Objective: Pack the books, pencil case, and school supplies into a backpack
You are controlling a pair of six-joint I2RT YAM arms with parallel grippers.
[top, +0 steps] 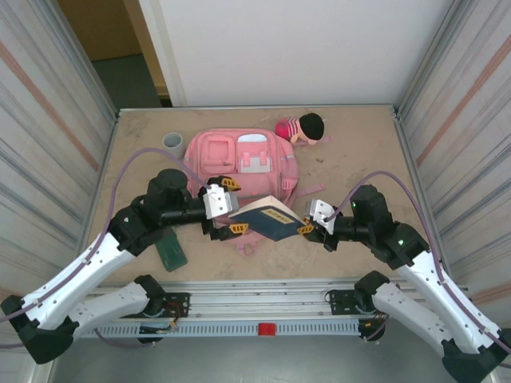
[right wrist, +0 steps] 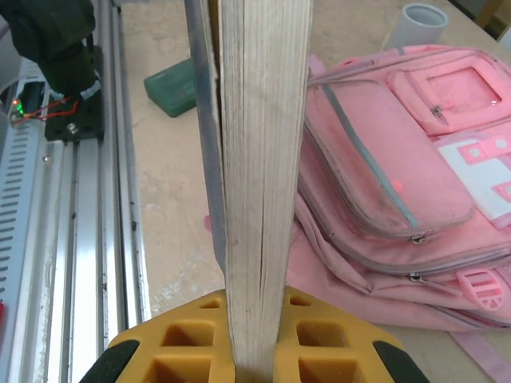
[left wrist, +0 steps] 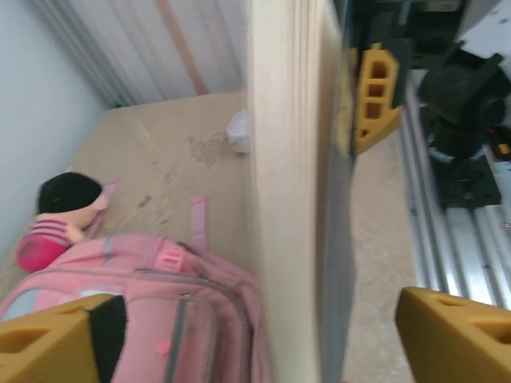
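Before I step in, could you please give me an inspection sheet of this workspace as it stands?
Surface: tan table, scuffed and stained.
Job's things: pink backpack lies flat with its front pockets up. The dark blue book is held tilted over its near edge. A green case, perhaps the pencil case, lies by the left arm.
Clutter: plush doll at the backpack's far right; grey cup at its far left.
Grippers: right gripper is shut on the book. The left gripper is open, its fingers straddling the book's other end.
Cables: a purple cable loops over the left arm and another over the right.
Surroundings: corrugated side panels; metal rail at the near edge.
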